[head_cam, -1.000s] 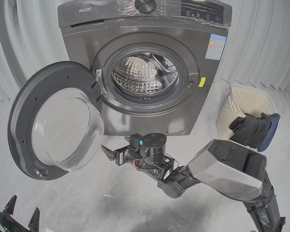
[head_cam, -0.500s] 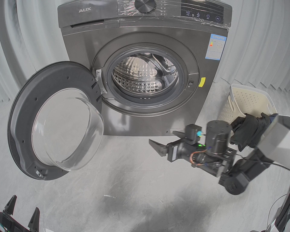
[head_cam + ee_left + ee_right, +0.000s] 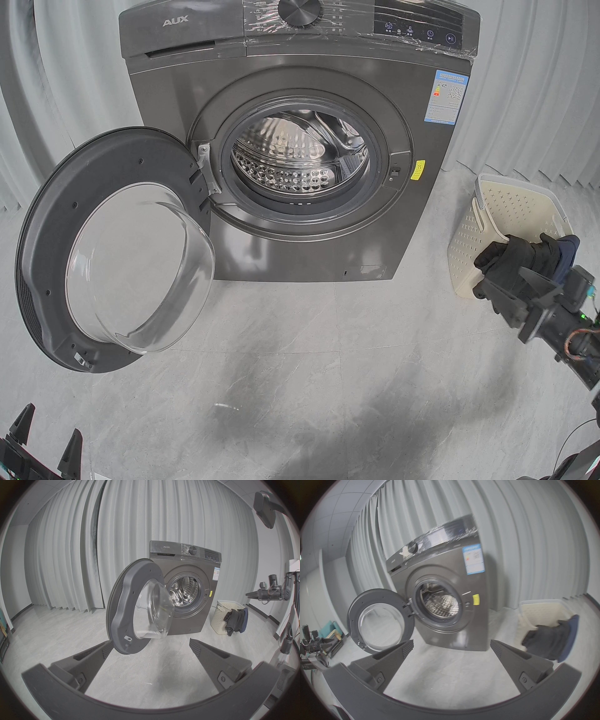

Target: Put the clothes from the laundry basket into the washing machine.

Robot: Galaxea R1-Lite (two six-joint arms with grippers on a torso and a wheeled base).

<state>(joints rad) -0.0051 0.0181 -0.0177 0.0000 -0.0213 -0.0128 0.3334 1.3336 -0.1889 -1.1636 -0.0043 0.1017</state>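
The grey washing machine stands with its round door swung wide to the left and its steel drum bare. A cream laundry basket sits on the floor to its right. Dark clothes and a blue garment hang over its front rim. My right gripper is open, above and short of the hanging dark clothes and holding nothing. My left gripper is open, low at the near left. The right wrist view has the basket and clothes beyond the open gripper.
Grey floor lies bare between me and the machine. Pleated white curtains close off the back and sides. The open door juts out over the floor at left. In the left wrist view the door stands ahead of the open left gripper.
My right arm has swung from low in front of the machine across to the right, ending raised and short of the clothes on the basket rim. Its gripper stayed open. The left gripper has not moved.
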